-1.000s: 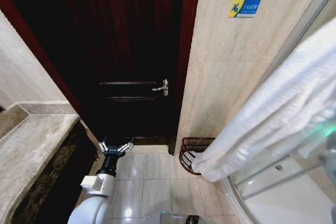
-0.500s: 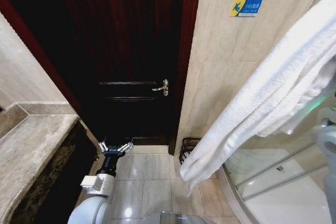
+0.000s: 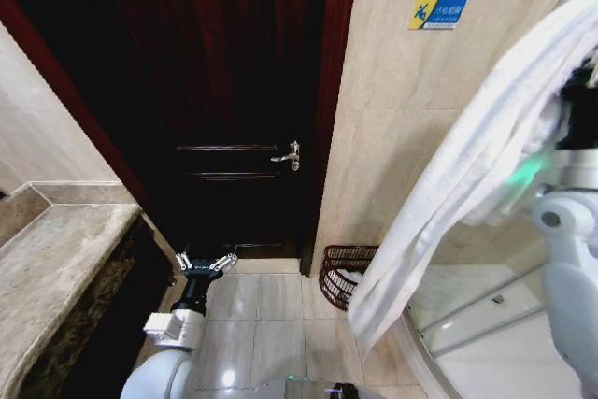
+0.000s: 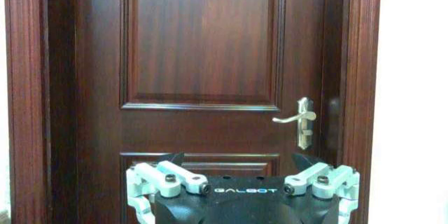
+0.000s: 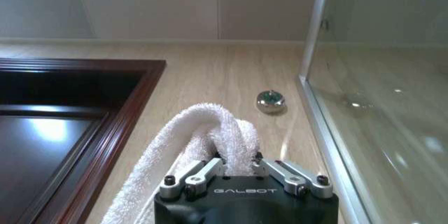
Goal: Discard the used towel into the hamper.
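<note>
While clamped on the towel [image 5: 210,129] high at right, right gripper [image 5: 238,167] far above hamper [image 3: 348,273]; left gripper [image 3: 206,263] open, low.

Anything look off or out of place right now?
Nothing stands out. The right gripper is shut on the white towel, held high, its tail hanging beside the hamper on the floor. The left gripper waits open, low by the door.
</note>
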